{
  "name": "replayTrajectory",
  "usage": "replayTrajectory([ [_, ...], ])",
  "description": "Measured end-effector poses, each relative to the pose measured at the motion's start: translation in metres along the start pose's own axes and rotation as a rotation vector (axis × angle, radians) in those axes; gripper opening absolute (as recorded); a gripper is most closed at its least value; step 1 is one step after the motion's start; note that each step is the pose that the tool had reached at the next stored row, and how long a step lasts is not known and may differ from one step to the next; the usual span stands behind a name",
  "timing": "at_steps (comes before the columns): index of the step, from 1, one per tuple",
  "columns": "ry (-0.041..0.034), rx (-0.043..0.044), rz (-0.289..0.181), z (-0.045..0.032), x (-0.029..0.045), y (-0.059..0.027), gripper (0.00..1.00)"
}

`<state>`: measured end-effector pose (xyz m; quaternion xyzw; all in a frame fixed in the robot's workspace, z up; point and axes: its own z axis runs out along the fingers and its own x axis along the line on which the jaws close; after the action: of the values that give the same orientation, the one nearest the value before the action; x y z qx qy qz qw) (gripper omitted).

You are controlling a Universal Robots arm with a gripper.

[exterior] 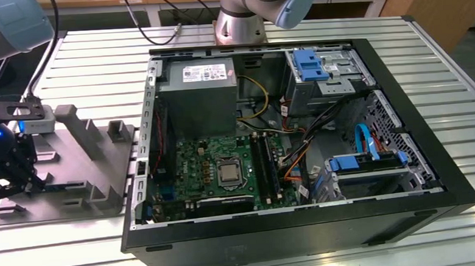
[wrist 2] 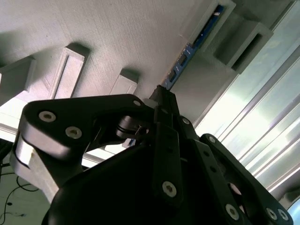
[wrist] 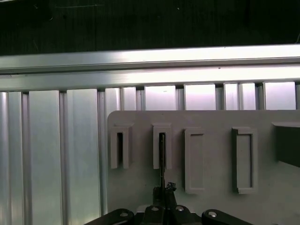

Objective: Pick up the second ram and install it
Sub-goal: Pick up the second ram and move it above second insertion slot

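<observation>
A: What is the claw doing?
B: The gripper (wrist: pixel 164 191) has its jaws drawn narrow, nipped onto the near end of the second ram (wrist: pixel 161 157). I take it for a grip, though the tips hide the contact itself.
A: And the stick?
B: It stands on edge in a slot of the grey holder (wrist: pixel 211 123). In the second wrist view the board shows thin and blue-green, running away from the black fingers (wrist 2: pixel 165 117).
A: Under the holder?
B: The slatted metal table (wrist: pixel 47 154). In the exterior view the holder lies at the exterior view's left, the gripper over it.
A: Farther off?
B: An open computer case (exterior: pixel 308 233) lies just beside the holder, toward the exterior view's right. Its motherboard (exterior: pixel 215 164) faces up, with long black memory slots (exterior: pixel 265 162) next to the processor socket (exterior: pixel 225 172). A grey power supply (exterior: pixel 199 92) sits past the board, and beyond the case stands the arm's base (exterior: pixel 240 26).
</observation>
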<state>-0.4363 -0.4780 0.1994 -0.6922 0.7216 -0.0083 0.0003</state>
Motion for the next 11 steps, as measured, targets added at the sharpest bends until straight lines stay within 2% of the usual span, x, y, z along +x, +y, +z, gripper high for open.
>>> replayTrajectory([
  [8,-0.0008,0.0001,-0.008,0.0001,0.0004,0.0,0.11],
  [11,-0.0088,-0.0002,-0.007,0.0001,0.0018,-0.0001,0.11],
])
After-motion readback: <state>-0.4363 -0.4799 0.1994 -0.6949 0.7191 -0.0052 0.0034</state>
